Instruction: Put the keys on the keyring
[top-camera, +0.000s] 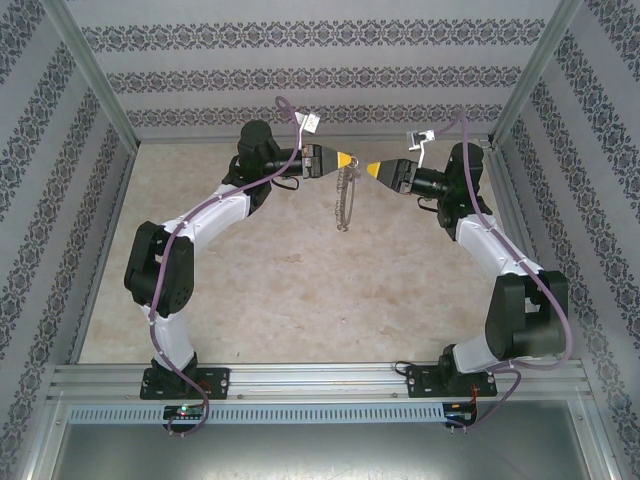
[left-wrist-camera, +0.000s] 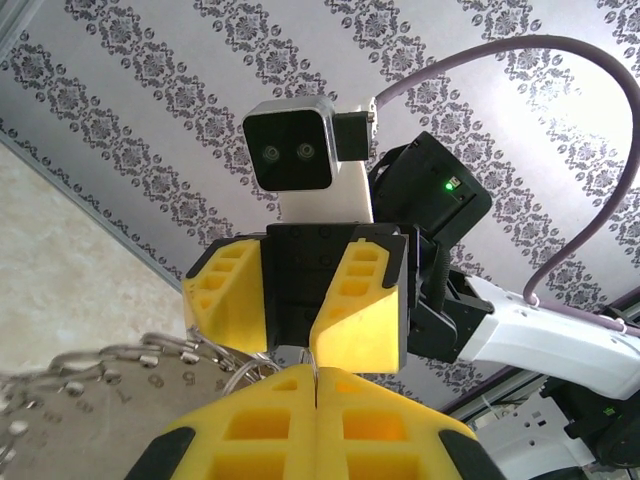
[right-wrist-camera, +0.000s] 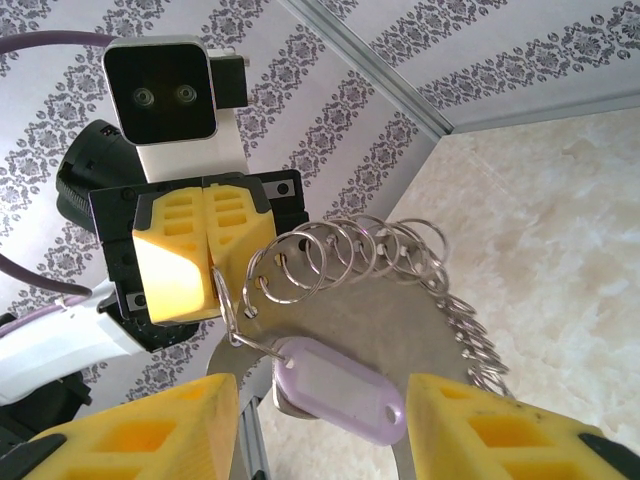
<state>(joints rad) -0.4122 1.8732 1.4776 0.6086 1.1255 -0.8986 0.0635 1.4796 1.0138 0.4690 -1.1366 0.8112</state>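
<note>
The keyring was clenched in the left end effector near the tabletop's far edge, just beside the released right end effector.

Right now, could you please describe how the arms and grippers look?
The left arm and right arm have white links, black joints and a mauve cable each. The left gripper and right gripper have blocky yellow fingers on black bodies.

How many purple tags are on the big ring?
1. The purple tag hangs from the keyring, seen between the right gripper's open fingers. Others could be hidden behind the ring.
</note>
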